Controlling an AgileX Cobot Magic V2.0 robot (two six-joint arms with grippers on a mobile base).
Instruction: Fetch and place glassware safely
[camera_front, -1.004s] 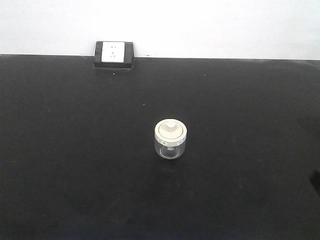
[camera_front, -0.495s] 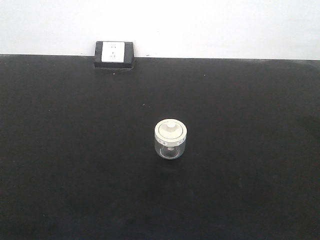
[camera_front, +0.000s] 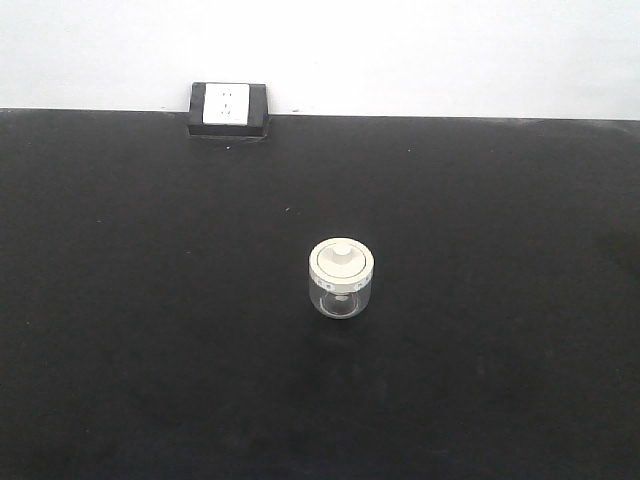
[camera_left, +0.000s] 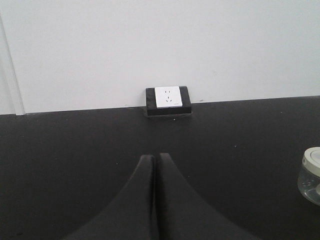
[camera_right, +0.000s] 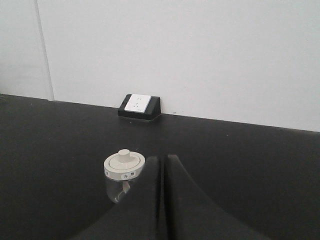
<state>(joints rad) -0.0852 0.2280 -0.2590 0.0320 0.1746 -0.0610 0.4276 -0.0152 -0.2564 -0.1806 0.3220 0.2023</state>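
You see the glass jar (camera_front: 341, 279) upright on the black tabletop (camera_front: 130, 330), well in front of the black socket box (camera_front: 228, 110) at the table's far edge and somewhat to its right, lid on. Your right gripper (camera_right: 163, 159) has its fingers pressed together, empty; the jar (camera_right: 123, 176) stands just to the left of their tips. Your left gripper (camera_left: 155, 158) is likewise closed on nothing, pointing at the socket box (camera_left: 168, 101), with the jar (camera_left: 311, 175) well off to its right.
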